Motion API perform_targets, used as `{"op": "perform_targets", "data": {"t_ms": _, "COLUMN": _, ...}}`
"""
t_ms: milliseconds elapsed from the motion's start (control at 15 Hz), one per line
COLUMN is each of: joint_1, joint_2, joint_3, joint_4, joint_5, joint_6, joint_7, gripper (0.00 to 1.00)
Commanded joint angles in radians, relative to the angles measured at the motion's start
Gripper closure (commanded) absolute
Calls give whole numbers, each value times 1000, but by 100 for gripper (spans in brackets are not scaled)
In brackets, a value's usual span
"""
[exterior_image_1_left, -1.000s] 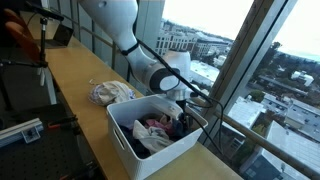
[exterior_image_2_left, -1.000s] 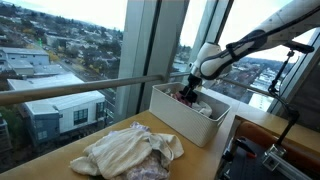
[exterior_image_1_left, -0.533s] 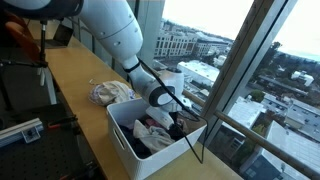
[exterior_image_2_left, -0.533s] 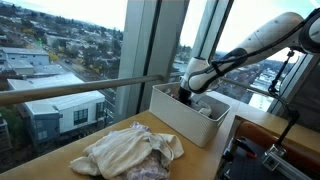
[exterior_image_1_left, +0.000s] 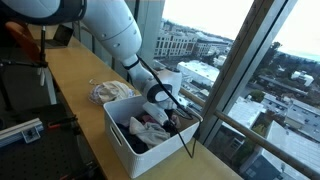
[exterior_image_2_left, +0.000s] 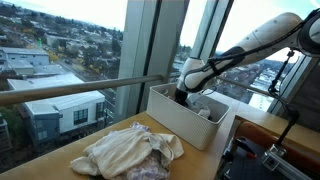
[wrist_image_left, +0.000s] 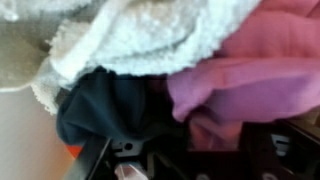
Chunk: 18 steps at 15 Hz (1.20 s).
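Here, reaches the hand (exterior_image_1_left: 170, 121) deep into the white bin (exterior_image_1_left: 118, 148) at frame centre, faces the dark garment (wrist_image_left: 105, 108) straight ahead, pink garment (wrist_image_left: 250, 80) at right; still partly open and closing.

The arm (exterior_image_1_left: 115, 30) has dipped lower into the white bin (exterior_image_1_left: 125, 150), which has slid slightly along the counter (exterior_image_1_left: 70, 85).

One white bin (exterior_image_1_left: 125, 152) stood by the counter (exterior_image_1_left: 75, 105) window edge, one heap of cloths (exterior_image_1_left: 108, 93) lay beside it; inside showed three: one white fleecy cloth (wrist_image_left: 150, 35), one pink cloth (wrist_image_left: 250, 85), one dark cloth (wrist_image_left: 110, 105)
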Motion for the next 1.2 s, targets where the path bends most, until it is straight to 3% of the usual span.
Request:
{"op": "perform_targets", "data": {"t_ms": 0, "joint_1": -4, "joint_2": -5, "joint_3": 15, "joint_4": -14, "joint_5": 33, "joint_6": -36, "joint_7": 25, "gripper": 69}}
{"op": "perform_targets", "data": {"t_ms": 267, "joint_1": -23, "joint_2": -71, "joint_3": 28, "joint_4": -58, "joint_5": 74, "joint_6": -74, "joint_7": 25, "gripper": 98}}
{"op": "perform_targets", "data": {"t_ms": 667, "joint_1": -21, "joint_2": -318, "joint_3": 41, "joint_4": -232, "joint_5": 132, "joint_6": -93, "joint_7": 23, "gripper": 95}}
{"op": "perform_targets", "data": {"t_ms": 1133, "joint_1": 11, "joint_2": -609, "joint_3": 19, "joint_4": -296, "joint_5": 118, "joint_6": -93, "joint_7": 43, "gripper": 95}}
